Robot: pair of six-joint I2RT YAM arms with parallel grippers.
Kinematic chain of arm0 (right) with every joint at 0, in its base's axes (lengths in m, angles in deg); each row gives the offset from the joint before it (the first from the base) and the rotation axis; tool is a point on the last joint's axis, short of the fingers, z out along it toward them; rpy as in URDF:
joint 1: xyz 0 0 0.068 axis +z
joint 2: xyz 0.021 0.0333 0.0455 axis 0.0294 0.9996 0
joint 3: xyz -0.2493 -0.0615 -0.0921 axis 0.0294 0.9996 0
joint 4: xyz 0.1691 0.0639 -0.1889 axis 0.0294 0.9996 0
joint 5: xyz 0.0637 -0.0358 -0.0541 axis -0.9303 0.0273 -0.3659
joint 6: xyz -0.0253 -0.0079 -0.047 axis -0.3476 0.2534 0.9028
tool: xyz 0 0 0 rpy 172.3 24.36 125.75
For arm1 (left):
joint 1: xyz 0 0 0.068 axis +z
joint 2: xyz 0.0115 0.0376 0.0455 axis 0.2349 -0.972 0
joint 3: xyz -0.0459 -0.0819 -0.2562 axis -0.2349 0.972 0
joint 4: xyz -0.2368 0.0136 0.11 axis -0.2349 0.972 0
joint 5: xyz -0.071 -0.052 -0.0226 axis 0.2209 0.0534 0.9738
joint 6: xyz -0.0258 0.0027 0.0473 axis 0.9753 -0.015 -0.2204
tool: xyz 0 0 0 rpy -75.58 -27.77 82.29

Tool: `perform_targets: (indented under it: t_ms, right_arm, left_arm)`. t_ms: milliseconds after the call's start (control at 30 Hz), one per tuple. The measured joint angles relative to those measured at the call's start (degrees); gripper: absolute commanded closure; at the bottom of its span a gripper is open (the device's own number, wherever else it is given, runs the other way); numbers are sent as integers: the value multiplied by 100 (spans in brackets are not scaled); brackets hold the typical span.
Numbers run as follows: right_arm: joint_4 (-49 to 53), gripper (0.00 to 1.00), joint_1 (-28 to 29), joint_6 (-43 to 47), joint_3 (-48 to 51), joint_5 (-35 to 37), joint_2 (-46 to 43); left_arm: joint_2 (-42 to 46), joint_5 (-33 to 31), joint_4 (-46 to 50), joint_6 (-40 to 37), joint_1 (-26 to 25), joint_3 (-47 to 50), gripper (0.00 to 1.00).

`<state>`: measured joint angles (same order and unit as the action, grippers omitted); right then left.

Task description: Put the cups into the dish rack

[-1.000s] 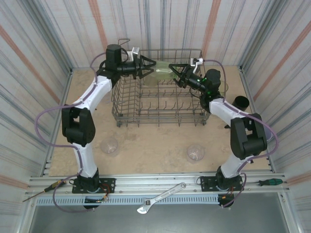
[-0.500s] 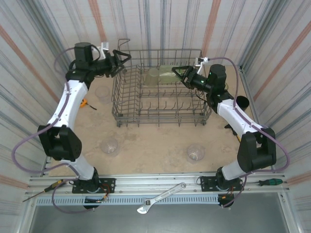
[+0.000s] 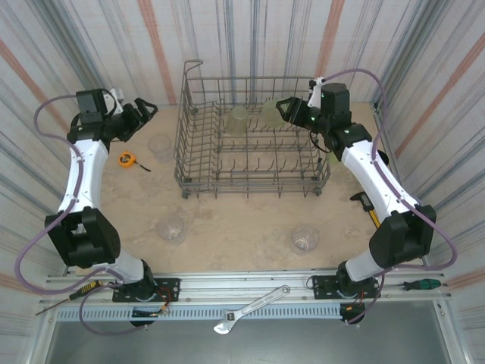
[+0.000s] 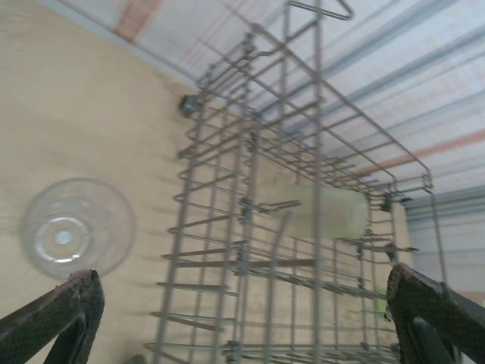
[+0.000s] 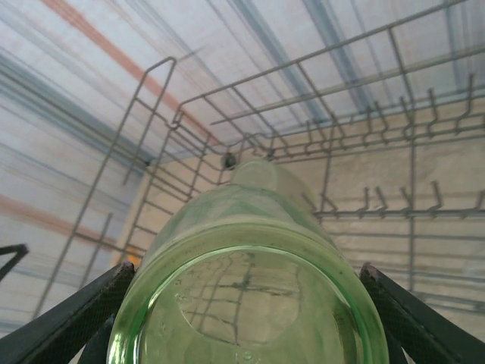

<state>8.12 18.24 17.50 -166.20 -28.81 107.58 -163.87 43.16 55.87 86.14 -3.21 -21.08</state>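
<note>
Striped walls (image 3: pixel 424 61) are backing the dish rack (image 3: pixel 184 152), at whose far side right jaws are gripping a yellow-green cup (image 3: pixel 270 112), wanting slow lowering between tines; left jaws are gaping near a clear cup (image 3: pixel 160 144).

Rack (image 3: pixel 250 163) looking dull grey metal wire; green cup (image 5: pixel 250 303) showing glossy, smooth transl. plastic; table (image 3: pixel 235 224) looking matt, pale wood-grain.
</note>
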Motion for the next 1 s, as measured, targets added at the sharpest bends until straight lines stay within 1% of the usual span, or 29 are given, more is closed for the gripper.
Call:
perform_targets:
  t_ms: [167, 333, 467, 733, 1000]
  right_arm:
    - [544, 53, 81, 531, -636, 511, 492]
    - [949, 55, 227, 942, -1099, 887, 984]
    - [1178, 55, 299, 1147, -1456, 1078, 1392]
    - [1440, 55, 472, 1381, -2033, 1416, 2142]
    - [1541, 54, 625, 1631, -2476, 1679, 2608]
  left_arm:
    - [4, -282, 83, -337, 116, 26, 1]
    - [280, -522, -37, -546, 116, 625, 1]
    - [315, -562, -79, -592, 116, 791, 1]
    - [323, -671, -85, -772, 116, 802, 1]
    - [136, -468, -42, -780, 116, 778, 1]
